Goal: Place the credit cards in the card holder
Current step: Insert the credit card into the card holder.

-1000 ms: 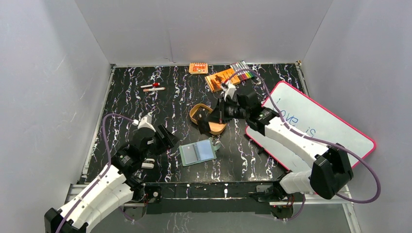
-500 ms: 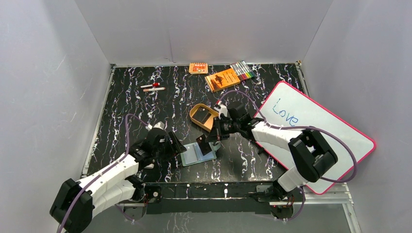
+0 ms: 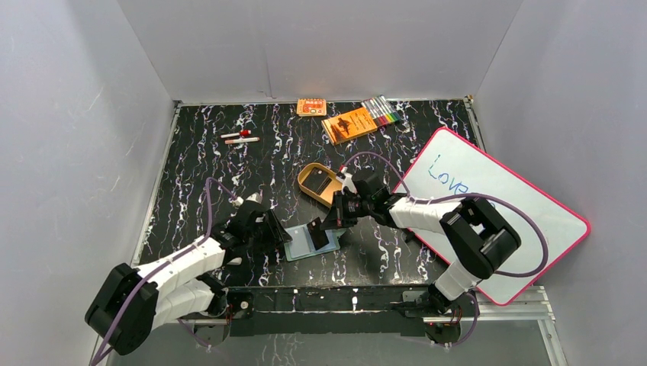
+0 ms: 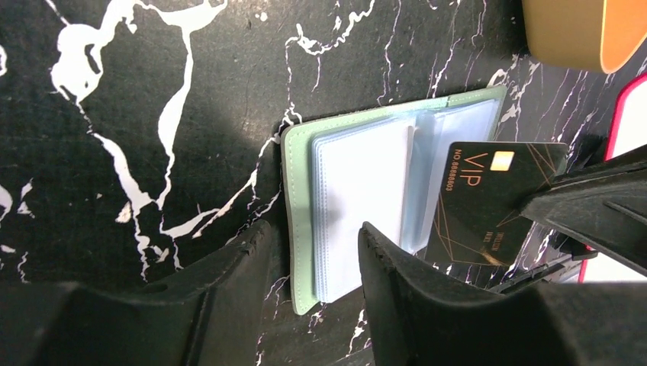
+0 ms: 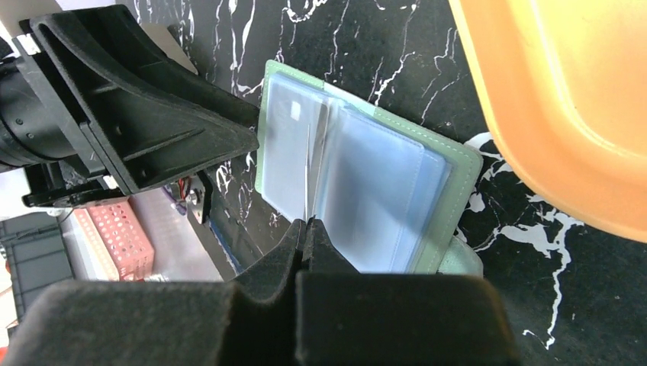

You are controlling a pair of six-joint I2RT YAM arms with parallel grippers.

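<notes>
The sage-green card holder (image 3: 301, 248) (image 4: 299, 191) (image 5: 458, 171) lies open on the black marbled table, its pale blue pockets facing up. My right gripper (image 3: 331, 221) (image 5: 307, 223) is shut on a black credit card (image 3: 318, 234) (image 4: 488, 198) marked VIP. The card stands on edge over the holder's middle fold and appears as a thin line (image 5: 307, 183) in the right wrist view. My left gripper (image 3: 276, 232) (image 4: 314, 226) is low at the holder's left edge. Its jaws are apart, with the cover and pocket corner between them.
A tan oval tray (image 3: 309, 177) (image 5: 564, 114) with a black card inside sits just behind the holder. A pink-rimmed whiteboard (image 3: 519, 213) lies at the right. An orange booklet (image 3: 349, 124), markers (image 3: 381, 113), a small orange box (image 3: 311, 107) and pens (image 3: 240, 137) lie at the back.
My right gripper brought the card from over the tray down to the open holder. My left gripper moved right to the holder's left edge, and its jaws narrowed.
</notes>
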